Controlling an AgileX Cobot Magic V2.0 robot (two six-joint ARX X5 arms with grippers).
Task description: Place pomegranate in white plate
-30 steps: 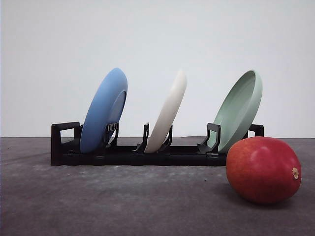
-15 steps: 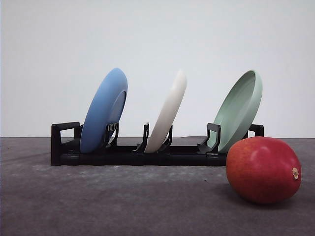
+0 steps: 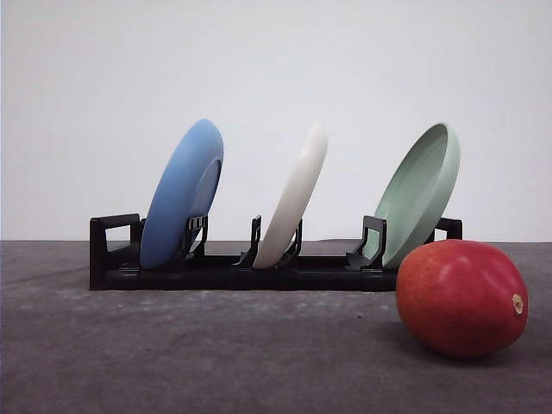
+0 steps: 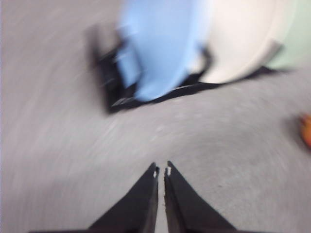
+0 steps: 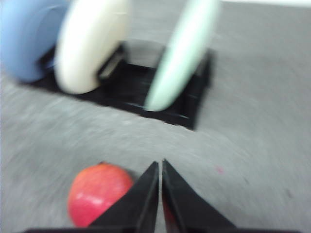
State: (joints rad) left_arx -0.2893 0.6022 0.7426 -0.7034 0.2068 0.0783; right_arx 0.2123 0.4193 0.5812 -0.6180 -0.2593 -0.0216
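Note:
The red pomegranate (image 3: 462, 298) lies on the grey table at the front right, its tan nub facing right. The white plate (image 3: 295, 200) stands on edge in the middle slot of a black rack (image 3: 233, 272), between a blue plate (image 3: 183, 194) and a pale green plate (image 3: 420, 195). In the blurred right wrist view my right gripper (image 5: 160, 167) is shut and empty, well above the pomegranate (image 5: 97, 194), with the white plate (image 5: 90, 46) beyond. In the blurred left wrist view my left gripper (image 4: 161, 170) is shut and empty, short of the blue plate (image 4: 160, 48) and white plate (image 4: 240, 39).
The black rack (image 5: 160, 97) runs across the back of the grey table (image 3: 216, 354). A plain white wall stands behind it. An orange-red sliver of the fruit (image 4: 306, 130) shows at the edge of the left wrist view.

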